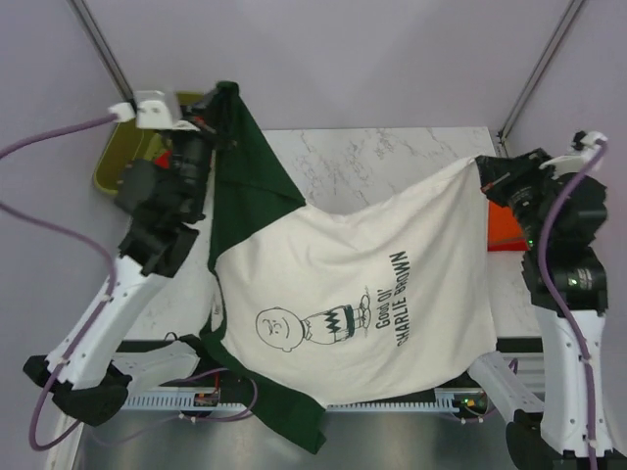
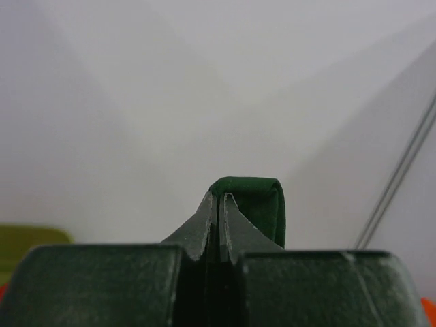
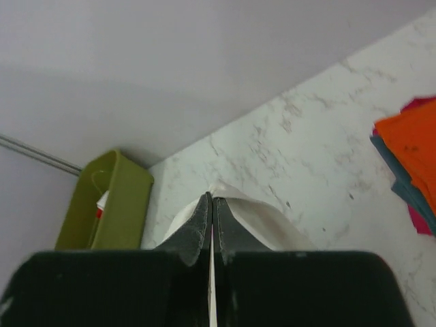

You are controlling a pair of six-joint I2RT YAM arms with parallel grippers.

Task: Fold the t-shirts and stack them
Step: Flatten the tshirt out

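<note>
Overhead, the cream t-shirt (image 1: pixel 362 294) hangs spread between the two arms above the marble table (image 1: pixel 372 157), to the right of the olive bin (image 1: pixel 116 162). Its Charlie Brown print faces up and a dark green sleeve droops over the table's near edge. The left gripper (image 1: pixel 220 98) is raised just beside the bin's right rim and is clenched on the shirt's other dark green sleeve. The right gripper (image 1: pixel 482 166), well apart from the bin at the far right of the table, is clamped on a cream corner. An orange t-shirt (image 1: pixel 505 227) lies under that arm, also far from the bin.

From the left wrist, the left gripper (image 2: pixel 216 201) has its jaws pressed together with a fold of green cloth poking up between them; the bin's rim shows low to the left.

From the right wrist, the right gripper (image 3: pixel 212 201) is pinched tight on cream cloth. The bin (image 3: pixel 112 201) stands to its left against the wall. The orange t-shirt (image 3: pixel 412 146) tops a pile with blue and red edges, on the far side of the gripper from the bin.
</note>
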